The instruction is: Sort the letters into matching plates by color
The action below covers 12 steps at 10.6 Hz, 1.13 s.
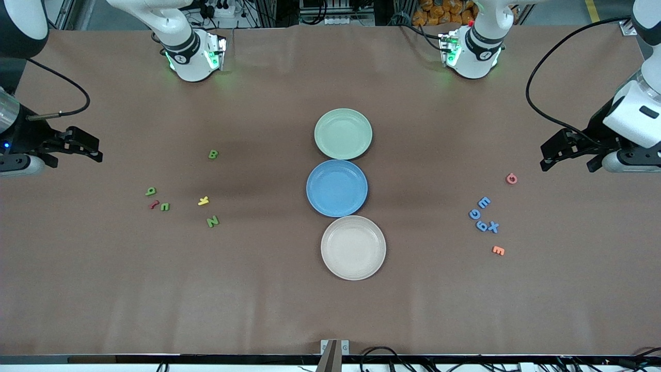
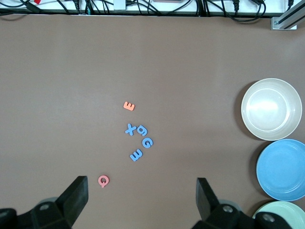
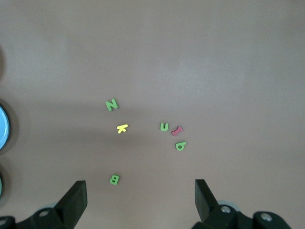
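Note:
The mint green plate [image 1: 343, 133] and the blue plate [image 1: 336, 187] lie mid-table, both bare. Green letters B [image 1: 213, 154], q [image 1: 151, 191], u [image 1: 164, 206] and N [image 1: 212, 221] lie toward the right arm's end. Blue letters E [image 1: 484, 202], G [image 1: 474, 213], 9 [image 1: 482, 225] and X [image 1: 493, 226] cluster toward the left arm's end. My right gripper [image 1: 82, 147] is open and empty over bare table beside the green letters [image 3: 114, 179]. My left gripper [image 1: 552, 152] is open and empty over bare table by the blue letters [image 2: 136, 155].
A beige plate [image 1: 353, 247] lies nearest the front camera, touching the blue plate. A yellow K [image 1: 203, 201] and a red letter [image 1: 154, 204] lie among the green ones. A pink Q [image 1: 511, 179] and an orange E [image 1: 498, 250] lie by the blue ones.

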Tool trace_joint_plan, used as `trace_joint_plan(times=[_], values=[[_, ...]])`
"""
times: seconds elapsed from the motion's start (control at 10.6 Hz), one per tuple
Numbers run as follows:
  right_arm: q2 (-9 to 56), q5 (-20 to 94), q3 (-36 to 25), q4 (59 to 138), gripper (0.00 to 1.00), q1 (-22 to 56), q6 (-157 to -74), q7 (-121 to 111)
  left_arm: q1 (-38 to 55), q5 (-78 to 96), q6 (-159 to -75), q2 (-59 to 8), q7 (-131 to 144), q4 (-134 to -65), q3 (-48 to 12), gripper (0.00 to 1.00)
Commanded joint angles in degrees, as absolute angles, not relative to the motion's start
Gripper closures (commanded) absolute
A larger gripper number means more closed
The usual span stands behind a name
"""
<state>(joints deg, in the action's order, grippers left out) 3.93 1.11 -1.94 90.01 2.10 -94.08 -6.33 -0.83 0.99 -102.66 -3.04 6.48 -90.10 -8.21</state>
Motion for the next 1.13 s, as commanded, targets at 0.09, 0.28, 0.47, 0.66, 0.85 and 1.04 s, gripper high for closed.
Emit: trace_joint_plan(times=[0.09,0.28,0.47,0.66,0.85,1.04], values=[[4.31,1.23,-1.50,89.74,0.00,2.37,-93.52,-6.59,-1.14,1.85,-102.22,-1.85,3.96,-90.70,-8.70,0.00],[4.31,1.23,-1.32,89.74,0.00,2.90,-93.43,-6.15,-1.32,1.85,-102.22,-1.93,3.96,-90.88,-8.61,0.00],[4.31,1.23,-1.14,90.17,0.00,2.99,-93.08,-6.24,-1.41,1.76,-99.08,-2.46,3.95,-91.05,-8.53,0.00],[4.31,1.23,-0.88,90.61,0.00,2.99,-93.16,-6.15,-2.98,1.14,-96.77,-2.73,4.30,-93.06,-8.35,0.00],[4.22,1.23,-0.88,91.58,0.00,3.08,-93.60,-6.15,-4.21,1.14,-96.59,-2.81,5.27,-97.45,-8.35,0.00],[4.13,1.23,-0.88,95.86,0.00,3.60,-98.14,-6.07,-4.31,1.14,-102.09,-2.99,5.27,-102.71,-8.35,0.00]])
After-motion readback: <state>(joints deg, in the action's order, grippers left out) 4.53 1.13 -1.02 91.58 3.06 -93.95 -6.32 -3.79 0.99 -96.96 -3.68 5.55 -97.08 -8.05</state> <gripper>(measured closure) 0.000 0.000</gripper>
